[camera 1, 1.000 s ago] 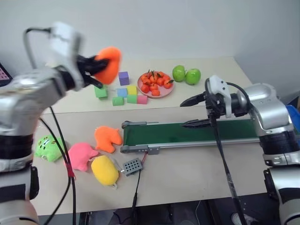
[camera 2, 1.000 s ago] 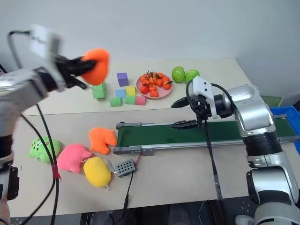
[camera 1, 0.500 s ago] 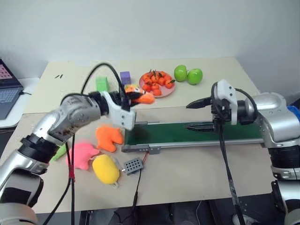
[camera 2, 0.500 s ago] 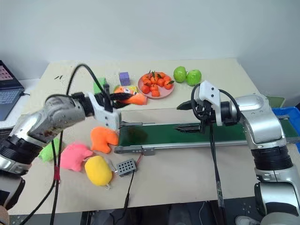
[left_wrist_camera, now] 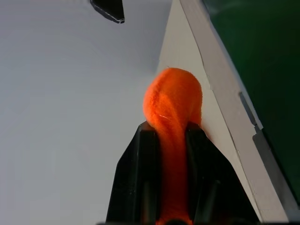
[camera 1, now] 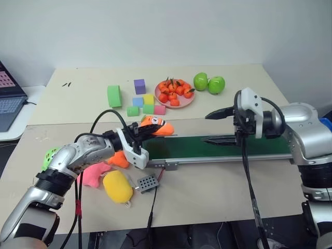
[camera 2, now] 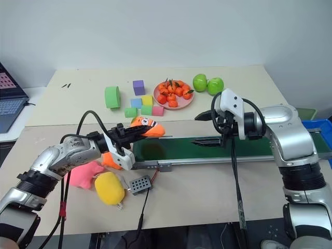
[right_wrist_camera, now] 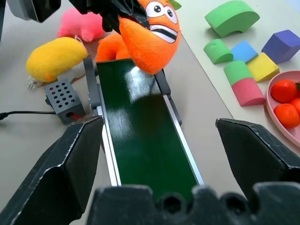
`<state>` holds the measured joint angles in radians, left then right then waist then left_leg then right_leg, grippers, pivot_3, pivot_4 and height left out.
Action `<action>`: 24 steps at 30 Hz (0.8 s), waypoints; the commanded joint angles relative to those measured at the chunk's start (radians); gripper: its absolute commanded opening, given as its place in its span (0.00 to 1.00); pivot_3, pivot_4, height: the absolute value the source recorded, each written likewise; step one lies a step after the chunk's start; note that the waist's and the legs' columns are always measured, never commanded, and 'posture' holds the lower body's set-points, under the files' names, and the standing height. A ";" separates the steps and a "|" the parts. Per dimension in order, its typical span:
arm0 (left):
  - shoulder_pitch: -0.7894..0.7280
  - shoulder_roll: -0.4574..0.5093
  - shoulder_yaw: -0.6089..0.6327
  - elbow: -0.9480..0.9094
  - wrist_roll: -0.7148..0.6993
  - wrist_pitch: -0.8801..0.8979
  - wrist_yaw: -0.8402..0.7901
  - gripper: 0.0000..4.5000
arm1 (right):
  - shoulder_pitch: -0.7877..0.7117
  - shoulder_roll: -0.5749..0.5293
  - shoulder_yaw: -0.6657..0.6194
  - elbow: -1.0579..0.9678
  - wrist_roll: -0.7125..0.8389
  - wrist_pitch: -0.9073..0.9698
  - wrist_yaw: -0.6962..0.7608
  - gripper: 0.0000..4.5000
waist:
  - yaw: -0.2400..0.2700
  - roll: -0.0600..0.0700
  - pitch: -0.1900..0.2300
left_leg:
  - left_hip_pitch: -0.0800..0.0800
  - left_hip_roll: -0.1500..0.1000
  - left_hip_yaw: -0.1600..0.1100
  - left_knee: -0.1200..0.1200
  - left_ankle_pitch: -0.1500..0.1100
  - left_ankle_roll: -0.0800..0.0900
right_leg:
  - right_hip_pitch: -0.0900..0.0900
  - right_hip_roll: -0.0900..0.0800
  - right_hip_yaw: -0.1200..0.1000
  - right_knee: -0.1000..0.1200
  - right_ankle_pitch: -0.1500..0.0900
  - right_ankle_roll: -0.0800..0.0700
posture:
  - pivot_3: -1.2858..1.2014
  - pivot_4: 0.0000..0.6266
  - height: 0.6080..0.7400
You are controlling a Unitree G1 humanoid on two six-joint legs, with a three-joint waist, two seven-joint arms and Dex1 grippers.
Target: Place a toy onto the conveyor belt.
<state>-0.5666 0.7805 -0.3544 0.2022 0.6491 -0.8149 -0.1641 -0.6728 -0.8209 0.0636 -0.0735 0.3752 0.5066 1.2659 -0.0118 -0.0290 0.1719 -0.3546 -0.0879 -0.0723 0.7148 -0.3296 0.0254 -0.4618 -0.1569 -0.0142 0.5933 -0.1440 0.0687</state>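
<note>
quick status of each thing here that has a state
left tool: shut on the toy
right tool: open, holding nothing, above the belt
toy: held in the air by the belt's end
conveyor belt: nothing on it
pink plate: full of small oranges

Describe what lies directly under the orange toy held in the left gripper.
The toy, clamped in the left gripper, hangs over the conveyor belt's near end. Its underside and any gap to the belt are hidden.

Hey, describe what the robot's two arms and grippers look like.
Both arms are glossy silver with black joint bands. Each gripper, left gripper and right gripper, has two black tapered fingers behind a white wrist block. Black cables loop off both wrists and hang down.
</note>
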 commanded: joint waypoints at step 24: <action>0.137 -0.046 -0.018 0.076 0.053 -0.040 -0.007 0.62 | -0.016 -0.030 -0.037 -0.044 0.013 -0.004 -0.022 1.00 | -0.001 0.003 -0.002 | 0.002 0.000 0.000 0.000 0.000 0.001 | 0.001 0.000 0.000 0.000 0.000 0.000 | 0.52 0.24 1.00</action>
<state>-0.4409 0.7340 -0.3634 0.2645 0.6996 -0.8525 -0.1503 -0.6731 -0.8336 0.0634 -0.0886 0.3765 0.5139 1.2533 -0.0125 -0.0265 0.1700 -0.3526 -0.0876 -0.0720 0.7147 -0.3300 0.0261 -0.4603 -0.1570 -0.0140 0.5935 -0.1441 0.0687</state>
